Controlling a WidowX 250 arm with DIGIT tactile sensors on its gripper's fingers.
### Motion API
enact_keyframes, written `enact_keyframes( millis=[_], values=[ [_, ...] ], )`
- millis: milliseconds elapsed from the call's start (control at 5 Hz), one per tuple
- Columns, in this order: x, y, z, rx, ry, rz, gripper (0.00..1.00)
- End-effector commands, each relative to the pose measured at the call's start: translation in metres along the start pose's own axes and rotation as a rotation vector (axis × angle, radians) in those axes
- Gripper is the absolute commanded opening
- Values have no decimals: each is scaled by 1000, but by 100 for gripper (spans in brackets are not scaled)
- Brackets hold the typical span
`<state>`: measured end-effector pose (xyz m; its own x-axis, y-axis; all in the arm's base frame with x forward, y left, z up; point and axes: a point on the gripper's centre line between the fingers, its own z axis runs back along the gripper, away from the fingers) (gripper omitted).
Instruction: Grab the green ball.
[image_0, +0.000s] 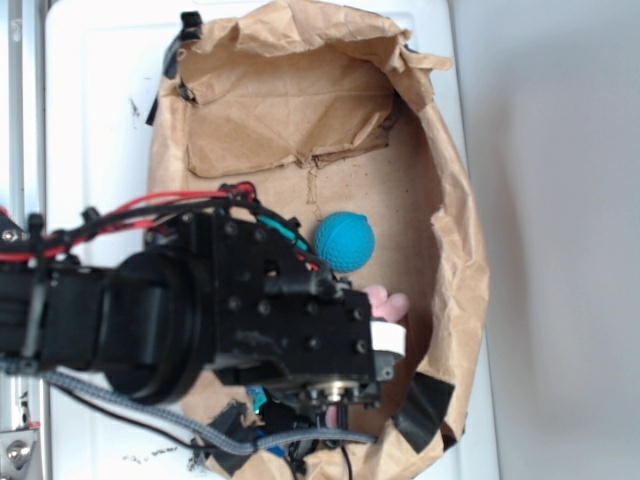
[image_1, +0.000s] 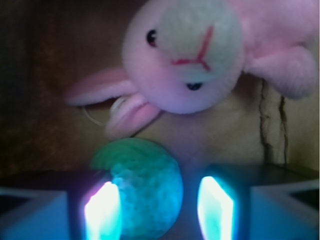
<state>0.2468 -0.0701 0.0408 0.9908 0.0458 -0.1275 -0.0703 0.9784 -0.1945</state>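
Observation:
The green ball (image_1: 145, 190) fills the lower middle of the wrist view, pale mint with a fine grid texture. It lies between the two glowing fingers of my gripper (image_1: 160, 202), which is open. The left finger (image_1: 102, 212) sits against or just in front of the ball's left side. A dark gap separates the ball from the right finger (image_1: 216, 207). In the exterior view my black arm (image_0: 250, 310) covers the ball and the fingertips.
A pink plush rabbit (image_1: 185, 55) lies just beyond the ball, and a bit of it (image_0: 388, 303) shows past the arm. A blue-teal ball (image_0: 345, 241) rests on the brown paper bag (image_0: 455, 230), whose crumpled walls ring the area.

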Motion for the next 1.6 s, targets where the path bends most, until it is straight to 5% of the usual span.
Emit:
enact_keyframes(
  millis=[0,400,600,1000,1400],
  values=[
    [4,43,71,29,-191,81,0],
    [-24,82,118,101,-339,82,0],
    [-33,87,120,78,-317,47,94],
    [-4,56,79,93,-226,6,100],
    [-9,30,54,18,-175,-88,100]
  ],
)
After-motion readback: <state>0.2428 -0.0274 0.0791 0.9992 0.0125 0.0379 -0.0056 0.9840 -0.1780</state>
